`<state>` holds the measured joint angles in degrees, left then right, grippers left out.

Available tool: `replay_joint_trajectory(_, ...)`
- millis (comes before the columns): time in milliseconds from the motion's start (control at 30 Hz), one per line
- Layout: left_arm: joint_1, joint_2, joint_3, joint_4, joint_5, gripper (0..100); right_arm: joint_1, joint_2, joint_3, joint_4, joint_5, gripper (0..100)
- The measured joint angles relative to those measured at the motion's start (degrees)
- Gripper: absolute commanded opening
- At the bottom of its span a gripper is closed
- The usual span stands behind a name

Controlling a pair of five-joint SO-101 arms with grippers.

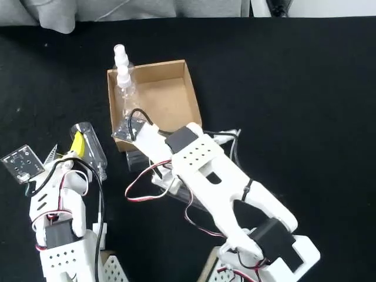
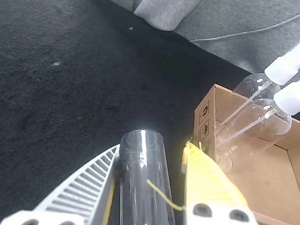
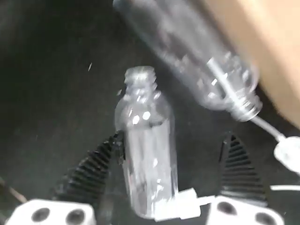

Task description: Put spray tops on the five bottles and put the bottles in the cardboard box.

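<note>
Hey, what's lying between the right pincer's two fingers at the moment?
In the right wrist view, an uncapped clear bottle lies on the black table inside the open right pincer, with its threaded neck out past the fingertips.

From where I stand, the table (image 1: 305, 88) is spread with a black, slightly fuzzy cloth that soaks up most of the light, and a few pale flecks of lint (image 2: 56, 63) dot it. Along the table's far edge lies a rumpled grey fabric (image 1: 147, 8), soft-looking, with a stitched seam, one fold drooping onto the black. Past the table's far right corner a white surface (image 1: 335, 7) shows, and just beside it something dark (image 1: 279, 7) that I can't make out. The light falls soft and even across the table.
</note>
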<state>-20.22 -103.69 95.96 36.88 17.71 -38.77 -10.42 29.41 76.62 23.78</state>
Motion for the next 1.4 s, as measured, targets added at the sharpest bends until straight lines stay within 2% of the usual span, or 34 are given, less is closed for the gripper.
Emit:
replay_joint_trajectory(300,0.0,0.0,0.0,0.0,0.0,20,-0.3,0.0,0.0,2.1,0.1,27.6)
replay_joint_trajectory(500,0.0,0.0,0.0,0.0,0.0,20,-0.2,0.0,0.0,1.9,3.2,27.6)
replay_joint_trajectory(1000,0.0,0.0,0.0,0.0,0.0,20,-0.2,0.0,6.5,-6.5,3.7,27.6)
replay_joint_trajectory(1233,0.0,0.0,0.0,0.0,0.0,20,-0.2,0.0,6.6,-7.2,3.7,27.6)
replay_joint_trajectory(1400,0.0,0.0,0.0,0.0,0.0,20,-0.3,6.4,6.6,-8.8,3.7,27.6)
